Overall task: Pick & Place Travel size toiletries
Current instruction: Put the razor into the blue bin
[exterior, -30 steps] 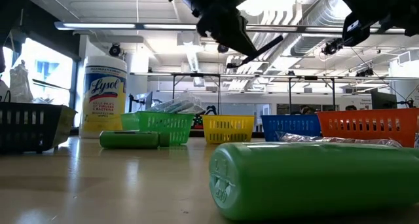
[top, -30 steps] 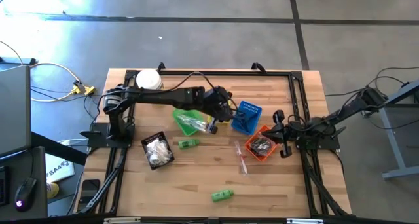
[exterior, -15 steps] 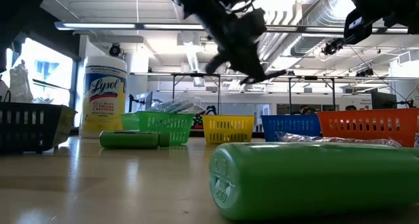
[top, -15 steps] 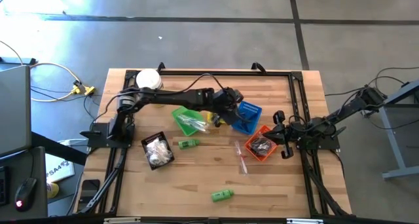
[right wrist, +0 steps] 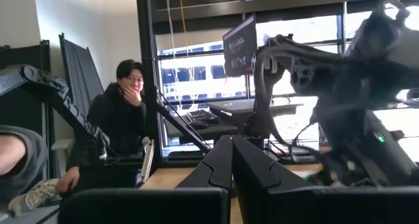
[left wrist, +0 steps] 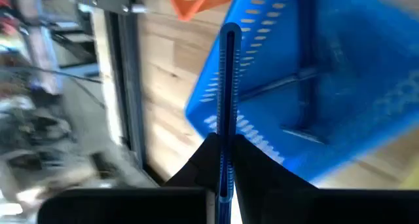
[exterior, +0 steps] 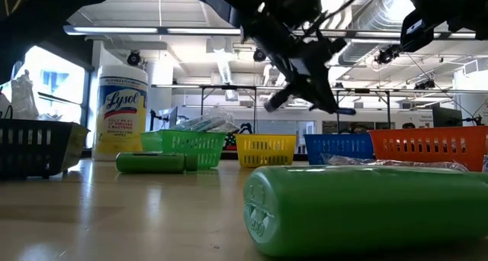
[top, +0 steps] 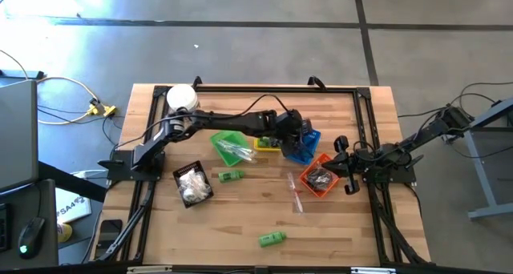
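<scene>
My left gripper hangs over the blue basket, shut on a thin blue ribbed stick; the low view shows the gripper high above the table. Two dark sticks lie in the blue basket. Green bottles and a clear-wrapped stick lie on the table. White sachets fill the black basket. My right gripper waits shut beside the orange basket. My left gripper pinches the blue stick between its two fingers, on the stretch near its rear end. The stick runs forward along the fingers and juts well past them. It is lifted clear, slanting down over the blue basket.
A green basket with clear-wrapped sticks and a yellow basket stand left of the blue one. The big white jar is at the far left corner. A black frame rims the table. A seated person shows beyond the table.
My left gripper has gone toward the table's right edge and down, from beside the green basket to over the blue basket. It has rolled about its own axis, turning the blue stick with it. The grip has stayed shut.
</scene>
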Motion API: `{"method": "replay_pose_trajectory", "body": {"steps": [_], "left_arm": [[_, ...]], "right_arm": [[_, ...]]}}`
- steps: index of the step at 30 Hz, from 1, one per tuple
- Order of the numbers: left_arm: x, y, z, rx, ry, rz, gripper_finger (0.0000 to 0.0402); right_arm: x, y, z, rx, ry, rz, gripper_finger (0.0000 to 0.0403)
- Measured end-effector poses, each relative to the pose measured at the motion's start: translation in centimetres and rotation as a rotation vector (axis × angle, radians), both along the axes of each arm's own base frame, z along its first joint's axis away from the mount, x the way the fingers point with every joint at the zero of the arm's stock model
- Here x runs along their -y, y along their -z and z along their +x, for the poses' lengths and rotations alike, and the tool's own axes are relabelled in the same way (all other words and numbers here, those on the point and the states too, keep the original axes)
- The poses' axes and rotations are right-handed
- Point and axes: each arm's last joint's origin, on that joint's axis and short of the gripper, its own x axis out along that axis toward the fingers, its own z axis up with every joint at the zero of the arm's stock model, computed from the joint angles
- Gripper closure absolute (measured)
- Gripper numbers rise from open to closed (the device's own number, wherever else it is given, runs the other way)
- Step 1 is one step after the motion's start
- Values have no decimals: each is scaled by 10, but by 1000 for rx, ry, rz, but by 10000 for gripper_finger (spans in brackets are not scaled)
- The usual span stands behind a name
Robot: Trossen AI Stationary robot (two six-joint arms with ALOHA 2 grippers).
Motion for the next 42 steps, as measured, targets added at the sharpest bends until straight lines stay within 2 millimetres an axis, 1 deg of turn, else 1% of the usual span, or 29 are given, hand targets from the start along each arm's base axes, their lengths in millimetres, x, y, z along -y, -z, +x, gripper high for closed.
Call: {"method": "replay_pose_trajectory", "body": {"steps": [5, 7, 10, 17, 24, 29, 34, 37, 42], "left_arm": [[-8, 12, 8, 23, 64, 82, 387], [-12, 16, 8, 14, 64, 73, 387], [-13, 24, 8, -9, 75, 33, 387], [-10, 31, 7, -43, 117, -34, 387], [-10, 43, 11, -55, 139, -12, 387], [-11, 55, 13, -79, 135, -6, 387], [-11, 55, 13, -74, 138, -7, 385], [-11, 56, 13, -78, 138, -11, 365], [-11, 56, 13, -76, 127, -24, 307]], "right_arm": [[0, 1, 0, -6, 0, -3, 400], [0, 1, 0, -6, 0, -3, 400], [0, 1, 0, -5, -7, -5, 400], [-1, 1, 0, -5, -17, 0, 400], [-1, 1, 0, -6, -20, 7, 400], [-1, 1, 0, -8, -23, 7, 400], [-1, 1, 0, -8, -24, 7, 400], [-1, 1, 0, -9, -23, 7, 400], [-1, 1, 0, -10, -23, 6, 400]]}}
